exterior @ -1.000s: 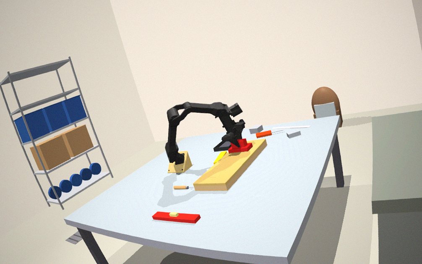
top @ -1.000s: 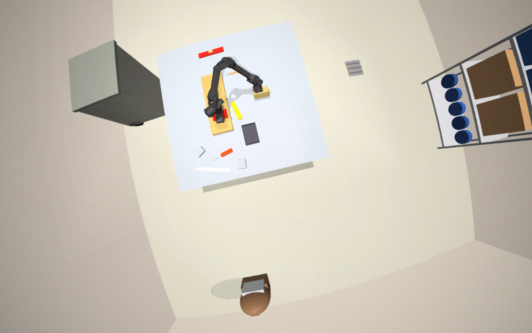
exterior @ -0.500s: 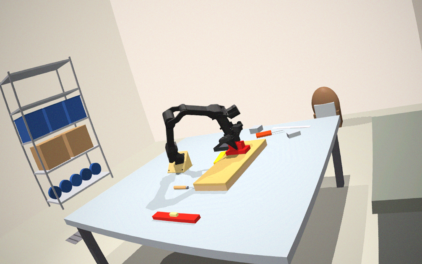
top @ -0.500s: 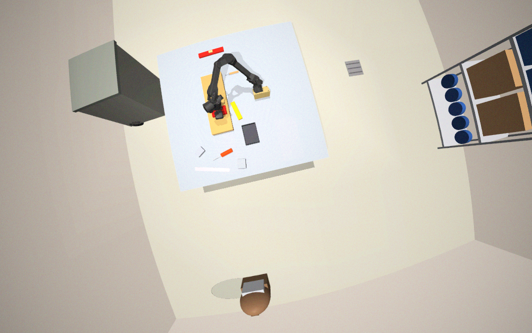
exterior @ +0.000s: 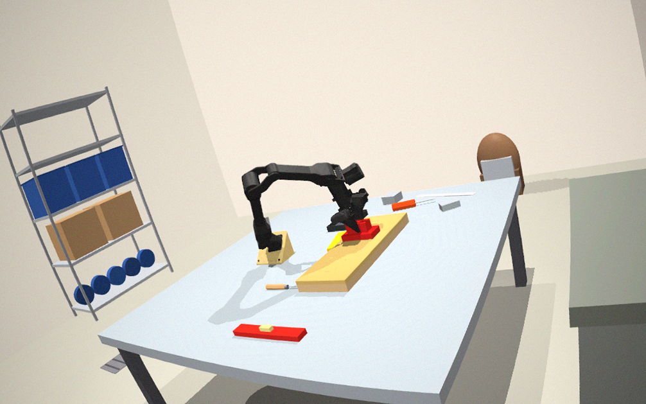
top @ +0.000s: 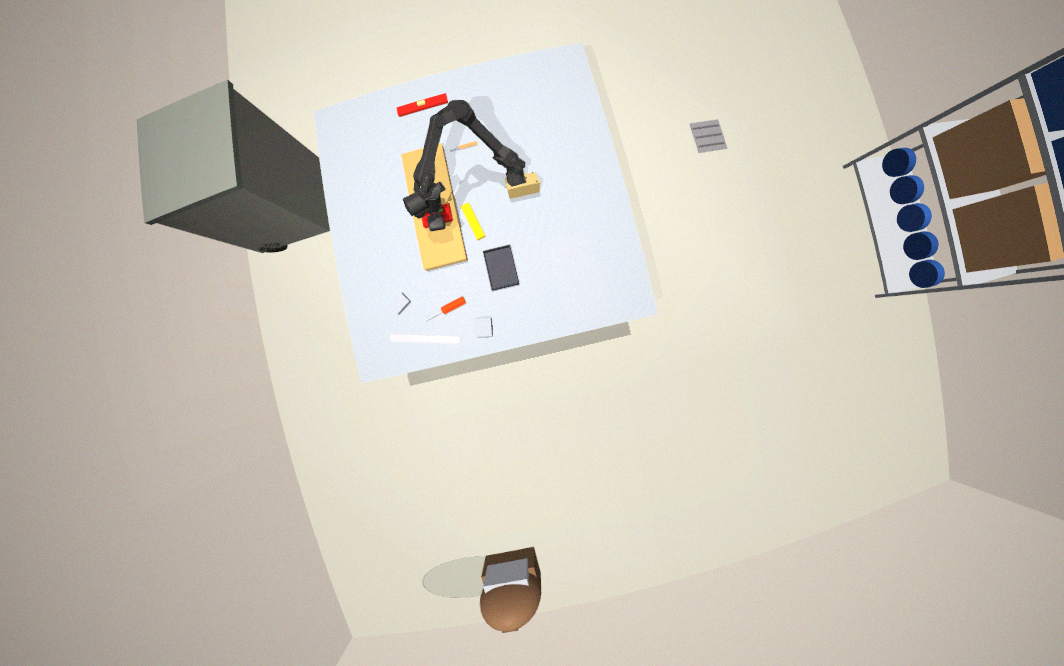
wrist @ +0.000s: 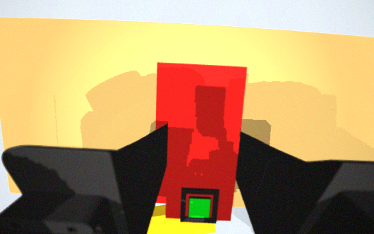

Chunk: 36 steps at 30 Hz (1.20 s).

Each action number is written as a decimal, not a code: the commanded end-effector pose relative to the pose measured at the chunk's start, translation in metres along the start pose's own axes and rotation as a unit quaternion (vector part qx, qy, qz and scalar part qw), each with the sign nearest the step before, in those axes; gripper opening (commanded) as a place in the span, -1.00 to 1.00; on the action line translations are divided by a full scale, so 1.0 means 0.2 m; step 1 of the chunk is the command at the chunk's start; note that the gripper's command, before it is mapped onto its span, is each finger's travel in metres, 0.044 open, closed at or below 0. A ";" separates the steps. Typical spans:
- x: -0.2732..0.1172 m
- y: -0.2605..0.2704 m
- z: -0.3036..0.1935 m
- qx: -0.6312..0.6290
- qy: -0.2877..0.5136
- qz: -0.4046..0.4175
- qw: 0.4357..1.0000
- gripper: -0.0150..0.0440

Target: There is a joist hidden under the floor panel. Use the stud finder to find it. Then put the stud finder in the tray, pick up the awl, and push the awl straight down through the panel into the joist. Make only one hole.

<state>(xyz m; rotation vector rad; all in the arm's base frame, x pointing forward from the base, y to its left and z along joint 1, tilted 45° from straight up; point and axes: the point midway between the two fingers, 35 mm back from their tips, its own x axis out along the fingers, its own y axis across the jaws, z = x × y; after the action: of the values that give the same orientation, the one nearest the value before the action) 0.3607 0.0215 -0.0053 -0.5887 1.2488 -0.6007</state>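
Observation:
My gripper (wrist: 198, 130) is shut on the red stud finder (top: 446, 212) (exterior: 360, 233) (wrist: 201, 106). The stud finder sits on or just over the yellow floor panel (top: 444, 252) (exterior: 326, 275) (wrist: 46, 63), beyond its middle as seen in the exterior view. Its square indicator (wrist: 200, 207) glows green in the wrist view. The awl (top: 466, 146) (exterior: 278, 286), with a light wooden handle, lies on the table beside the panel's end. The dark tray (top: 500, 267) is empty; the arm partly hides it in the exterior view. The joist is hidden.
A yellow block (top: 473, 221) (exterior: 335, 241) (wrist: 181, 225) lies beside the panel. A red level (top: 408, 108) (exterior: 288, 333) lies past the panel's end. An orange screwdriver (top: 453, 305) (exterior: 403, 205), a white strip (top: 424, 339) (exterior: 450, 194) and small grey pieces lie at the other end.

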 end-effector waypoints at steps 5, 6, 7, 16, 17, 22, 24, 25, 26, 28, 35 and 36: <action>0.00 -0.10 0.00 0.002 0.000 -0.003 1.000 -0.49; 0.00 -0.11 0.00 0.002 0.000 -0.003 1.000 -0.49; 0.00 -0.12 0.00 0.002 0.000 -0.004 1.000 -0.49; 0.00 -0.21 0.00 0.002 0.000 -0.004 1.000 -0.49; 0.00 -0.22 0.00 0.001 0.000 -0.004 1.000 -0.49; 0.00 -0.28 0.00 0.001 0.000 -0.004 1.000 -0.49; 0.00 -0.30 0.00 0.001 0.000 -0.005 1.000 -0.49; 0.00 -0.31 0.00 0.001 0.000 -0.005 1.000 -0.49; 0.00 -0.32 0.00 0.001 0.000 -0.005 1.000 -0.49; 0.00 -0.34 0.00 0.001 0.000 -0.005 1.000 -0.49; 0.00 -0.41 0.00 0.001 0.000 -0.005 1.000 -0.49; 0.00 -0.42 0.00 0.001 0.000 -0.005 1.000 -0.49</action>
<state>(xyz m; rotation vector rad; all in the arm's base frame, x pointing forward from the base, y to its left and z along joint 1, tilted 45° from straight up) 0.3541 -0.0317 0.0473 -0.5937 1.2497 -0.6019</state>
